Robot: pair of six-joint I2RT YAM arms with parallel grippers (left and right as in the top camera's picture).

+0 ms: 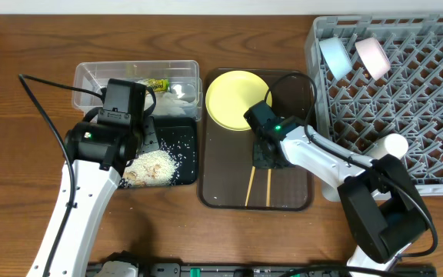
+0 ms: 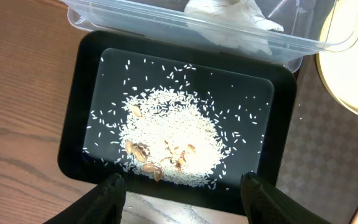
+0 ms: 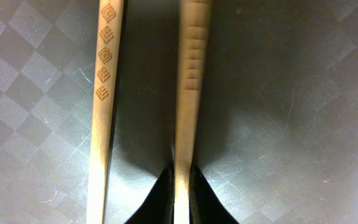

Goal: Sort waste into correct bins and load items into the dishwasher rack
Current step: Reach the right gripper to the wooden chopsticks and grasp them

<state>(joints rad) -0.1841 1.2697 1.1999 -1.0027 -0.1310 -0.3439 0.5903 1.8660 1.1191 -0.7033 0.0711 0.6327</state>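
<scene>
Two dark fingertips of the right gripper (image 3: pixel 182 193) were clenched on one of the pair of thin wooden chopsticks (image 3: pixel 189 93), which ran side by side across the large brown serving tray (image 3: pixel 291 93). The left gripper (image 2: pixel 183 186) hung spread wide above loose white-beige rice scraps (image 2: pixel 173 140) in the shallow black rectangular tray (image 2: pixel 73 124), beside the clear plastic rectangular tub (image 2: pixel 135 25).

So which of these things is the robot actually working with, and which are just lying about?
In the job: rice, black tray, clear tub, tissue, wrapper, yellow plate, chopsticks, blue bowl, pink bowl, grey rack.
Just there: brown tray under the plate and chopsticks, wooden table.
</scene>
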